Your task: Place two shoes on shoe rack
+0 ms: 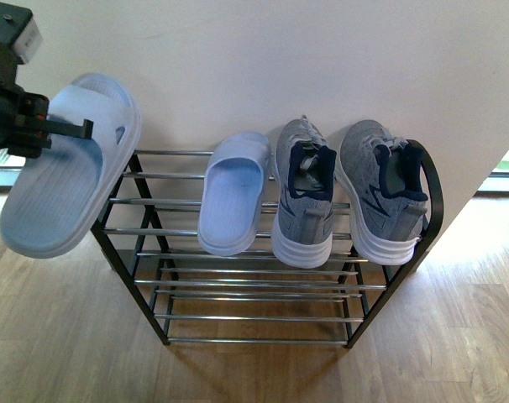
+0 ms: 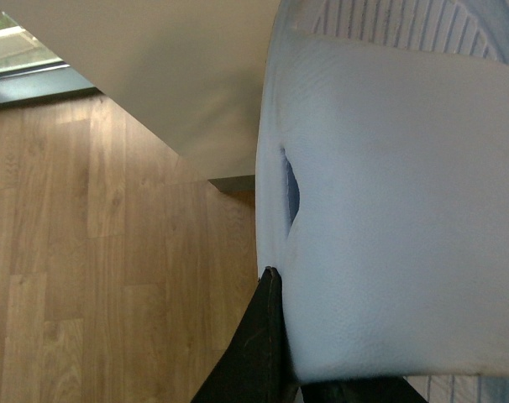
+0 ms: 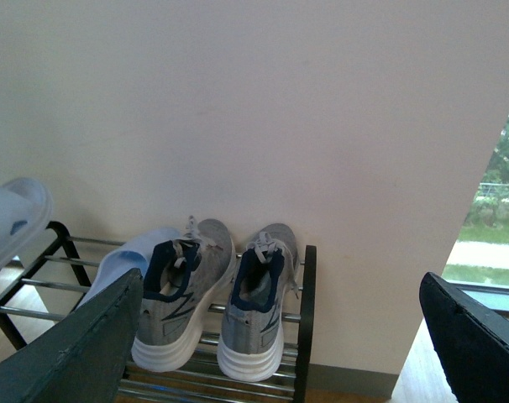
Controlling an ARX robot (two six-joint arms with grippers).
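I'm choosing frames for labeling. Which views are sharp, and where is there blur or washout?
Front view: evenly lit, sneakers and rack crisp. Left wrist view: held slide fills the frame, soft and pale. Right wrist view: dim, window corner bright, end effector fingers blurred.

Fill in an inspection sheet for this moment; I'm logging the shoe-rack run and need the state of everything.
Surface: wood floor; black rack with chrome bars stands on it against the wall.
Clutter: two grey sneakers, left one and right one, side by side at the right end of the top tier.
Job's things: one pale blue slide on the top tier beside the sneakers; a second slide held in the air left of the rack.
Grippers: left gripper shut on the second slide's strap; right gripper open, empty, facing the rack.
Cables: nothing seen.
Surroundings: plain wall; window with greenery to the right.
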